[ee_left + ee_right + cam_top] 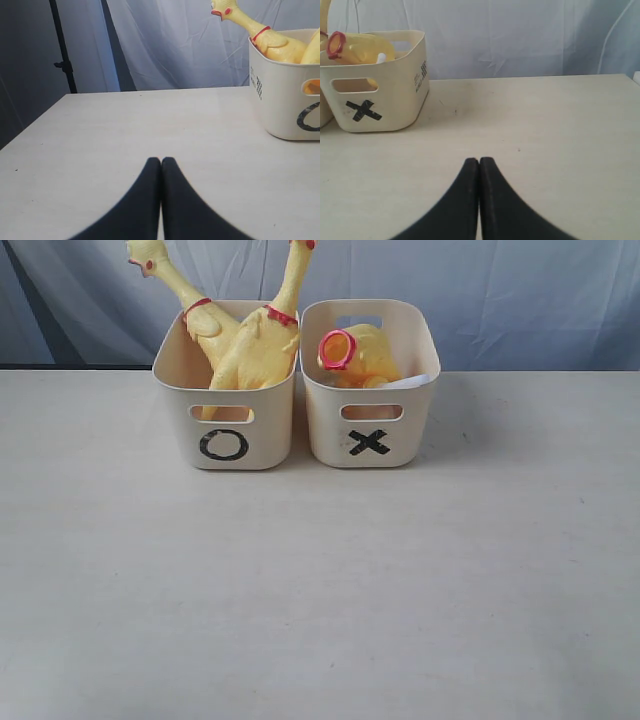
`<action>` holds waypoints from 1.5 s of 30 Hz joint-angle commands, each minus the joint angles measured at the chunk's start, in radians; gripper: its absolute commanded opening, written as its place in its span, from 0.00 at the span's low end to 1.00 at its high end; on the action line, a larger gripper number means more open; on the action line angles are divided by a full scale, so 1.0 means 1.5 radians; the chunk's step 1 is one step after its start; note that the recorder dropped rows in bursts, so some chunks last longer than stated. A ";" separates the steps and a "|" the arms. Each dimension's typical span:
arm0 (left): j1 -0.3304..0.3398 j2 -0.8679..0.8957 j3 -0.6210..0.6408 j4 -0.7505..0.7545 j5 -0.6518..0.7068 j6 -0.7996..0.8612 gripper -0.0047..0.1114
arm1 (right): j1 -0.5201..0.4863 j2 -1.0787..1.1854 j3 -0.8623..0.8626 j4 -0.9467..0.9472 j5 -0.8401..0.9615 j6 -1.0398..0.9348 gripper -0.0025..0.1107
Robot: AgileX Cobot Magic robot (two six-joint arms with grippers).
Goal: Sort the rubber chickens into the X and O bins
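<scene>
Two cream bins stand side by side at the back of the table. The O bin (pixel 224 430) on the left holds two rubber chickens, one (pixel 185 300) leaning left and one (pixel 265 345) with its neck stretched up. The X bin (pixel 368 425) on the right holds a yellow toy with a red ring (pixel 355 352). Neither arm shows in the exterior view. My left gripper (pixel 161 161) is shut and empty above bare table, the O bin (pixel 285 90) off to one side. My right gripper (pixel 479 160) is shut and empty, the X bin (pixel 380 95) ahead of it and off to one side.
The pale table (pixel 320 590) stretches wide in front of both bins. A blue-grey curtain (pixel 520 300) hangs behind. A black stand pole (pixel 62 50) rises beyond the table's edge in the left wrist view.
</scene>
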State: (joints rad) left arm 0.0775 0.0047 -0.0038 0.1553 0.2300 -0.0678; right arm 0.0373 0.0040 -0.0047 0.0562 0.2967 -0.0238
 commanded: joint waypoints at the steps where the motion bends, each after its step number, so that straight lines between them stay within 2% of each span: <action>1: 0.000 -0.003 0.003 -0.007 0.002 -0.001 0.04 | -0.003 -0.003 0.003 -0.015 -0.003 -0.001 0.02; 11: 0.000 -0.003 0.003 -0.004 0.001 -0.001 0.04 | 0.001 -0.003 0.003 -0.015 0.005 -0.001 0.02; 15: 0.000 -0.003 0.003 0.015 0.002 0.001 0.04 | 0.043 -0.003 0.003 -0.015 0.005 -0.001 0.02; 45: 0.000 -0.003 0.003 0.014 0.002 0.001 0.04 | 0.042 -0.003 0.003 -0.014 0.006 -0.001 0.02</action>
State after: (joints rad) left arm 0.0775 0.0047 -0.0038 0.1776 0.2340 -0.0678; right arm 0.0972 0.0040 -0.0047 0.0414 0.3112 -0.0238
